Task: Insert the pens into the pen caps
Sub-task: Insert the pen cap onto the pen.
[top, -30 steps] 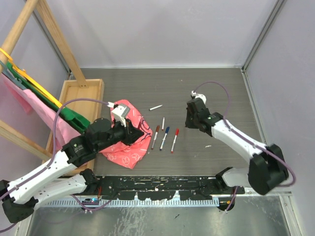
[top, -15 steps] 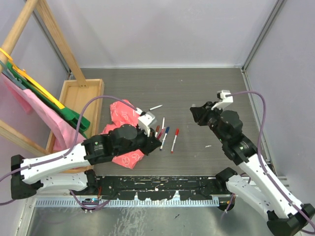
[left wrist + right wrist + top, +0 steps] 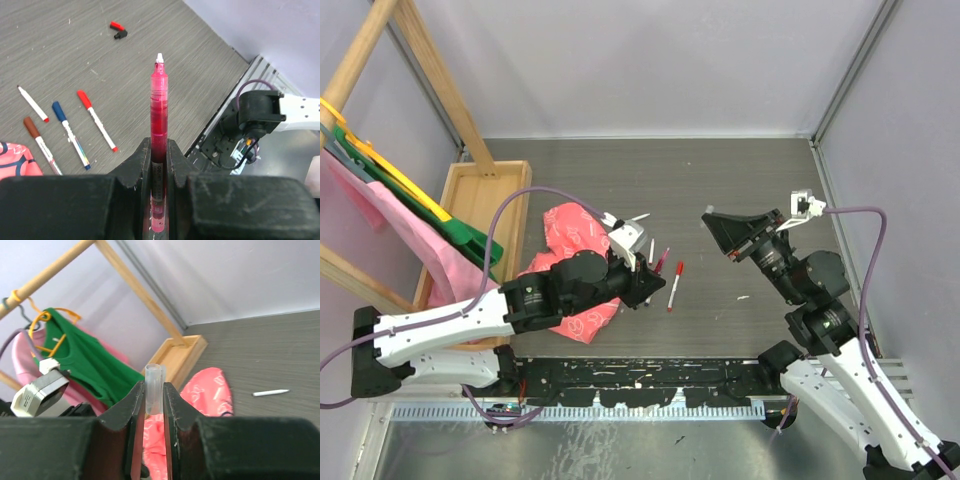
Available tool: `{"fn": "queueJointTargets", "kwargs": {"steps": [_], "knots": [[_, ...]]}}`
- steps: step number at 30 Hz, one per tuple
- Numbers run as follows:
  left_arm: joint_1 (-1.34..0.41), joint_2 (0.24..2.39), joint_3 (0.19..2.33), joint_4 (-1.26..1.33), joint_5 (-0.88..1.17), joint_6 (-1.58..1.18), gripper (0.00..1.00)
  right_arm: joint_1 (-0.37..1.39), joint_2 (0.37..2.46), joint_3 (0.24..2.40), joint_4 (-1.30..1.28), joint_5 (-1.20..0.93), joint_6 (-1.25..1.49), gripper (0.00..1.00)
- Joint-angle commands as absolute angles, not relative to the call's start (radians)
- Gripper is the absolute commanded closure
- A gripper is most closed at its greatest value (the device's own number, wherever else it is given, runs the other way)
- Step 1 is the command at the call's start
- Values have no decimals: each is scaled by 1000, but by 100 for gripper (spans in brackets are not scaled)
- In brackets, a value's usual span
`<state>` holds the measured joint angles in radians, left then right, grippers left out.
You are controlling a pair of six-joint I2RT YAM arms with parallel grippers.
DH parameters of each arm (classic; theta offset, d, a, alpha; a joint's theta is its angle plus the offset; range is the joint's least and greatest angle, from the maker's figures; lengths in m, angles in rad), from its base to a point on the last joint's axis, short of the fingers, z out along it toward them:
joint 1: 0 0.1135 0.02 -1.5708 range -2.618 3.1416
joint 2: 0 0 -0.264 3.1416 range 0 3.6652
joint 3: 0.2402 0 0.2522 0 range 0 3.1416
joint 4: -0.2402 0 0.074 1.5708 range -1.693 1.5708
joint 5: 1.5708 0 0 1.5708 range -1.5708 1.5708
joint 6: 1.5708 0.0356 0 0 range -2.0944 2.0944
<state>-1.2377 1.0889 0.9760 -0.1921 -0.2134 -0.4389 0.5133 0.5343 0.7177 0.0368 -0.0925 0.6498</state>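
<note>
Pink pen [image 3: 159, 115] now raised, clear cap [image 3: 154, 382] swung level

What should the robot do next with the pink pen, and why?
Probably bring the arms closer, aiming the white tip of the pink pen at the open end of the clear cap. The left jaws grip the pen, the right jaws grip the cap, and a gap separates them.

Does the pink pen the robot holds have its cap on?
No, the pink pen in the left gripper ends in a bare white tip with no cap.
</note>
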Motion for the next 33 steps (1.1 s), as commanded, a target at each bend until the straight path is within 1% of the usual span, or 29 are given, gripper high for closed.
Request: {"fn": "queueJointTargets", "kwargs": {"steps": [1,12,33], "knots": [[-1244,1086,1031,-61,-217,-451,100,517,566,700,219,-217,781,100],[-1244,1092,1028,-12,-184,-460,100,517,597,616,391,-276,950,100],[-1244,1112,1023,28,-150,-471,100,518,595,586,440,-302,1003,100]]}}
